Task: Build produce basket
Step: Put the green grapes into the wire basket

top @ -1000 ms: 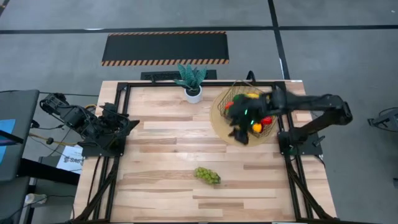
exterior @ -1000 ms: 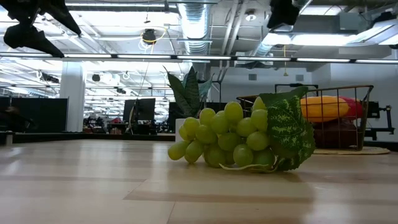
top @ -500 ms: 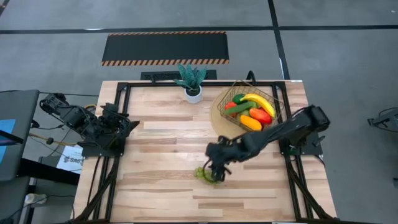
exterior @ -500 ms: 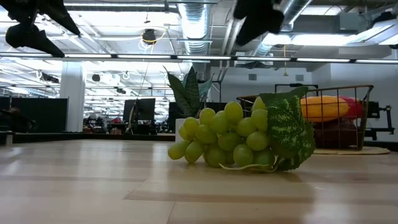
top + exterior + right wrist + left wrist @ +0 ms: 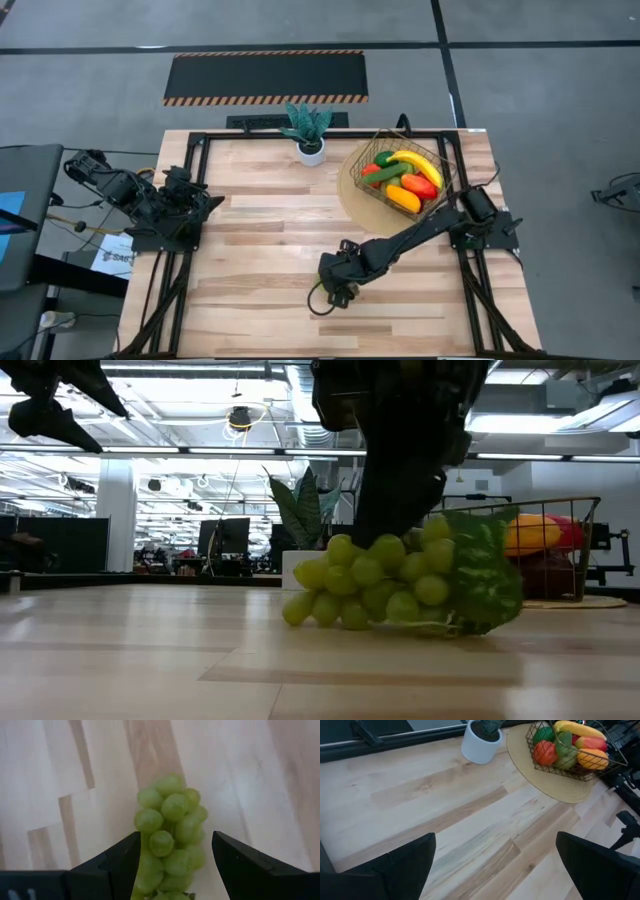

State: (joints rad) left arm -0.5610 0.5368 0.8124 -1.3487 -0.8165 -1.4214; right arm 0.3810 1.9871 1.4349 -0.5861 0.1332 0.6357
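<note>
The green grape bunch (image 5: 170,830) with its leaf lies on the wooden table, near the front middle; it also shows in the low view (image 5: 380,585). My right gripper (image 5: 337,287) is down over it, open, its fingers on either side of the bunch (image 5: 175,842). The gold wire basket (image 5: 375,148) stands on a round tan mat at the far right and holds a banana, peppers, a cucumber and other produce. My left gripper (image 5: 495,870) is open and empty at the table's left edge (image 5: 205,200). My right gripper comes at the grape bunch from above, pointing down, with its open fingers astride the bunch's middle. One finger (image 5: 122,857) lies against the bunch's side (image 5: 145,862); the other stands a little apart. The bunch rests on the table.
A spiky green plant in a white pot (image 5: 309,133) stands at the far middle, beside the tan mat (image 5: 355,205). Black frame rails run along the left, right and far sides of the table. Bare wood lies between the grapes and the left arm.
My right gripper has swung from over the basket toward the table's near edge and left, then come down onto the grapes. The bunch has shifted a little on the table and its leaf has moved with it.
</note>
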